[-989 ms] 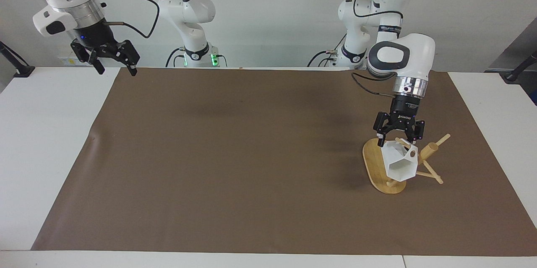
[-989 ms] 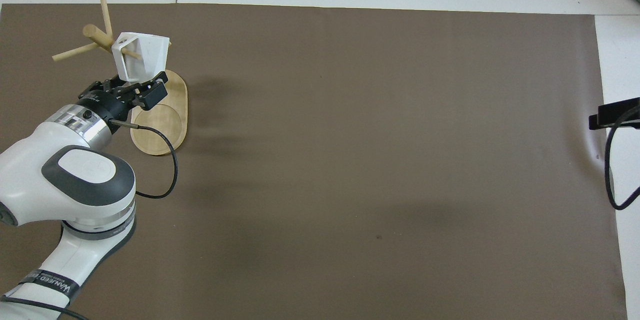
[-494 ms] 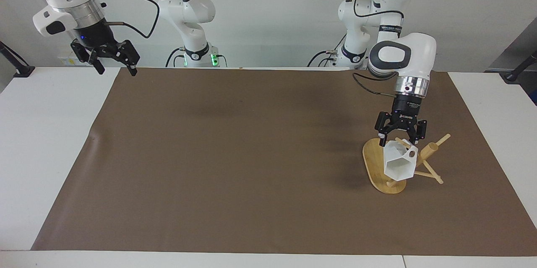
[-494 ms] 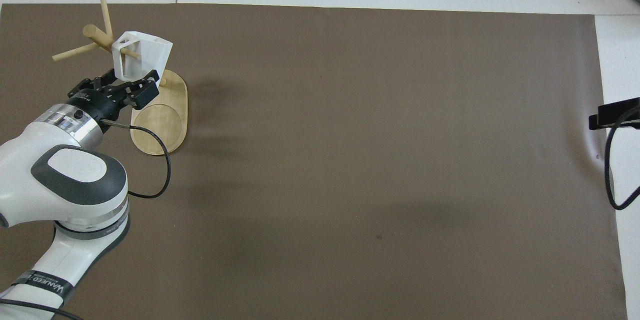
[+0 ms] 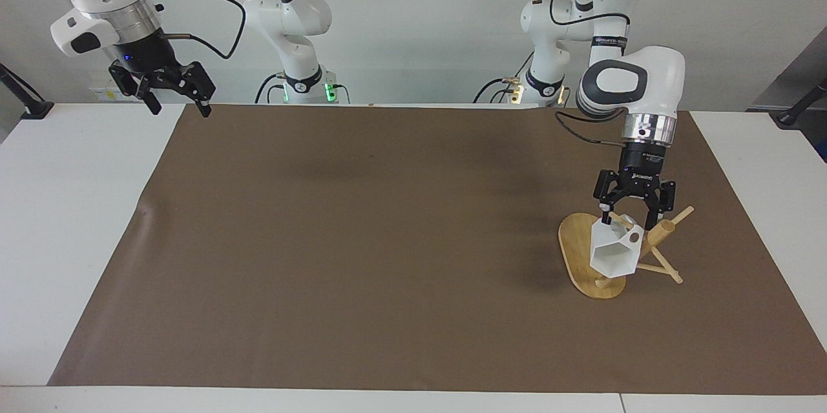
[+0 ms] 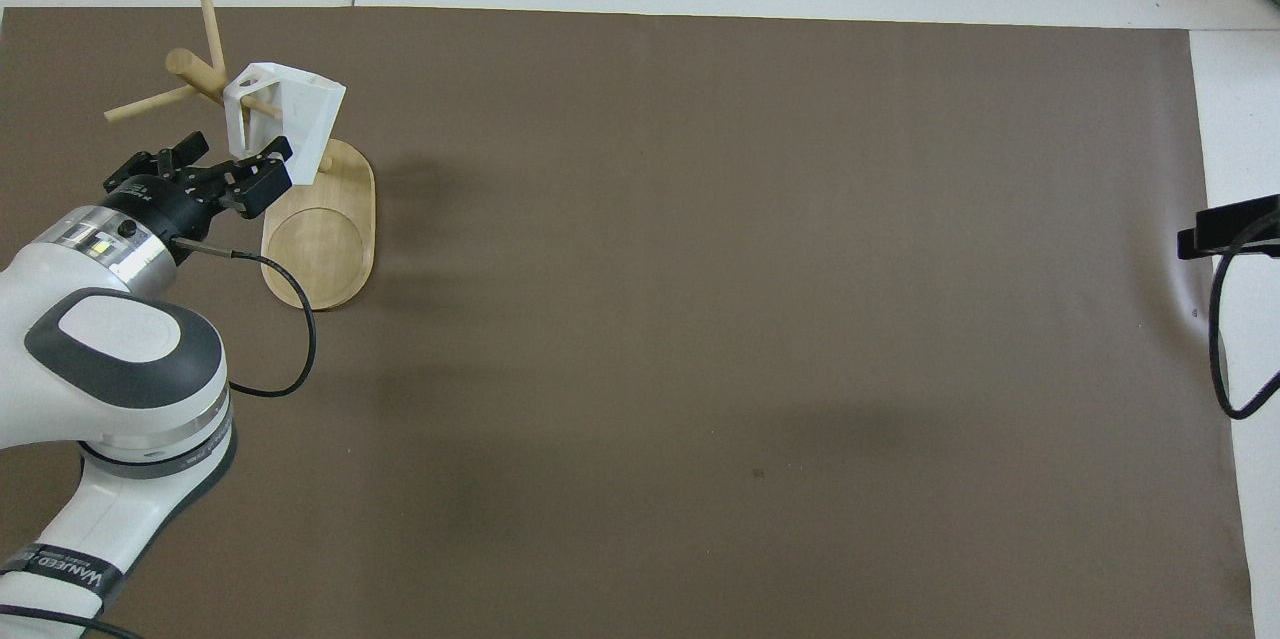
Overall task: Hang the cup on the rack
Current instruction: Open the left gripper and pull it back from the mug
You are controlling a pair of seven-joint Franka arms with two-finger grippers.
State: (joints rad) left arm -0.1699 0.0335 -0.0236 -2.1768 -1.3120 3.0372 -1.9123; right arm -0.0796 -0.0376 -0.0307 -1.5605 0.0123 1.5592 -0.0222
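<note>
The white faceted cup hangs by its handle on a thin peg of the bamboo rack. The rack stands on the brown mat toward the left arm's end of the table. My left gripper is open beside the hanging cup, on the arm's side of the rack, with nothing gripped between its fingers. My right gripper waits open in the air over the mat's corner near its own base.
A brown mat covers most of the white table. Free pegs of the rack stick out toward the left arm's end. A black clamp sits at the table corner by the right arm.
My left gripper has drifted away from the cup toward the left arm's end and lifted slightly, staying open. The cup stays on the peg. The right arm has not moved.
</note>
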